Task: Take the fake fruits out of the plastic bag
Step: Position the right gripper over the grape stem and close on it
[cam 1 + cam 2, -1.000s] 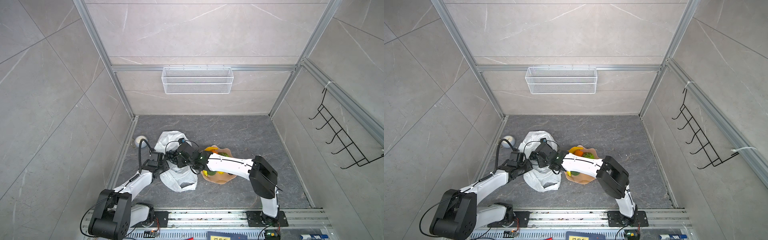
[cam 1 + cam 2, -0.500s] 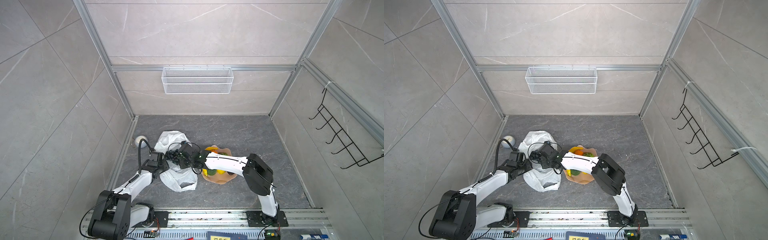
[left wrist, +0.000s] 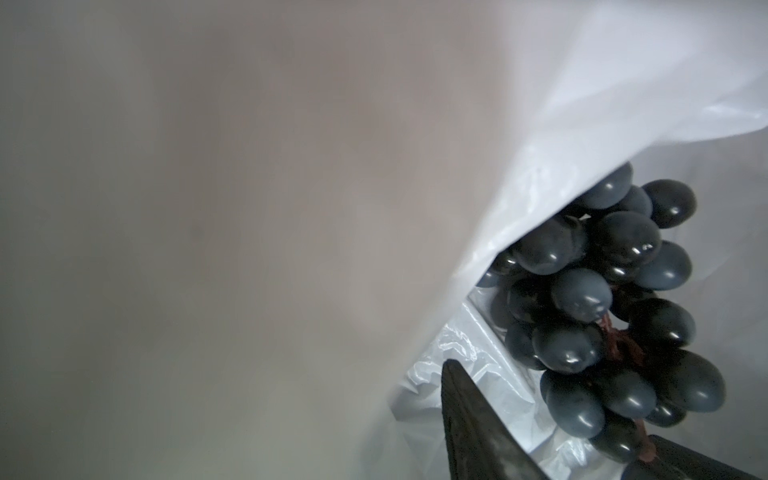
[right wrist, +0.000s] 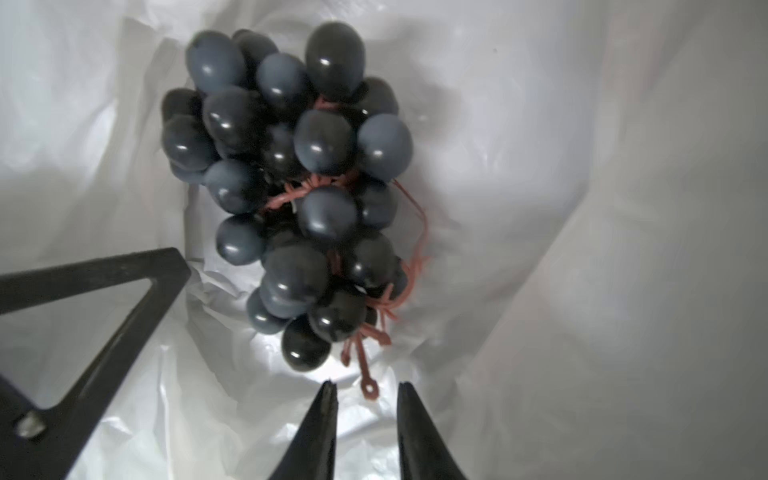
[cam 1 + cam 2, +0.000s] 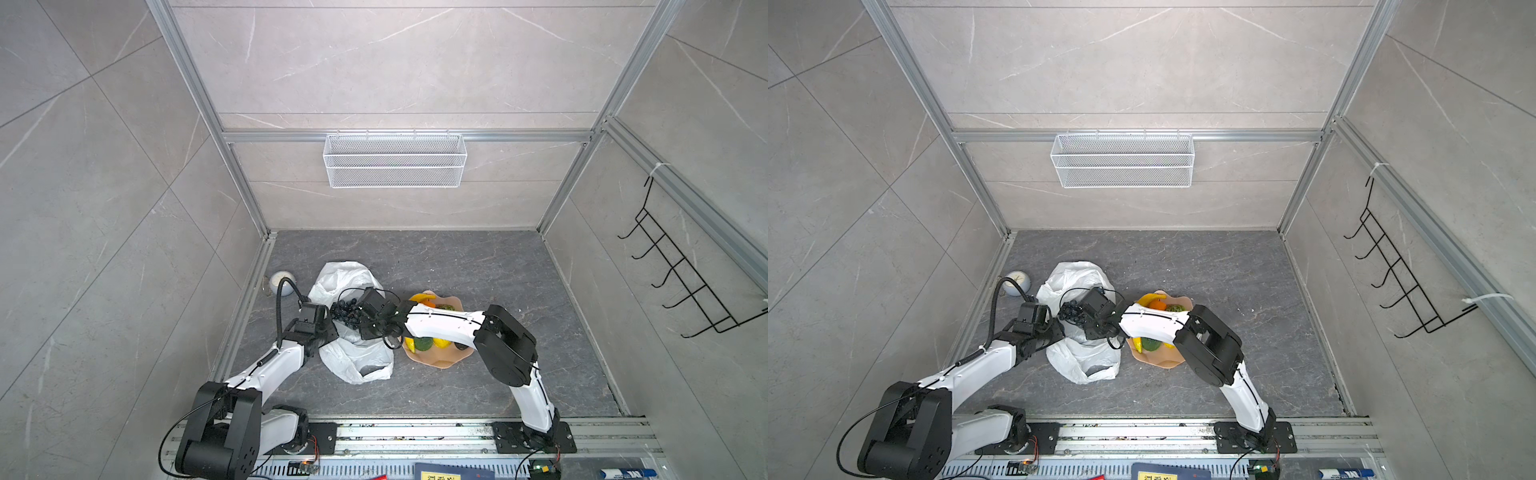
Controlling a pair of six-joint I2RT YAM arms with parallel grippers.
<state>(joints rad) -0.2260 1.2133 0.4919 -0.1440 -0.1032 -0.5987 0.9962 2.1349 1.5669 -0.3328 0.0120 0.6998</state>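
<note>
Closed in by grey tiled walls on three sides. At 12 o'clock a mesh basket, at 3 o'clock a black hook rack, neither holding anything. Below, a dark veined surface, with all the work gathered toward 8 o'clock.

Next in size, the bag, slumped and crumpled. Just beside it at its 3 o'clock, the pink plate, already carrying several fruits: banana, orange, green and yellow pieces, partly hidden under the right arm. Judged well past halfway.

Still among the bag's folds: the grapes, resting on film at the bag's middle, between the two grippers. Near the bag's 10 o'clock, out on the surface, a pale round piece; cannot tell if fruit.

Right gripper: jaws parted only a little, holding nothing, with the reddish stem loop just ahead of the tips. Left gripper: jaws roughly half apart beside the grapes, clamped on nothing visible, with film draped close over its wrist view.

Left to do, by this reckoning: pinching the stem, lifting the grapes clear, setting them with the rest. Cannot see under the film for further pieces.
</note>
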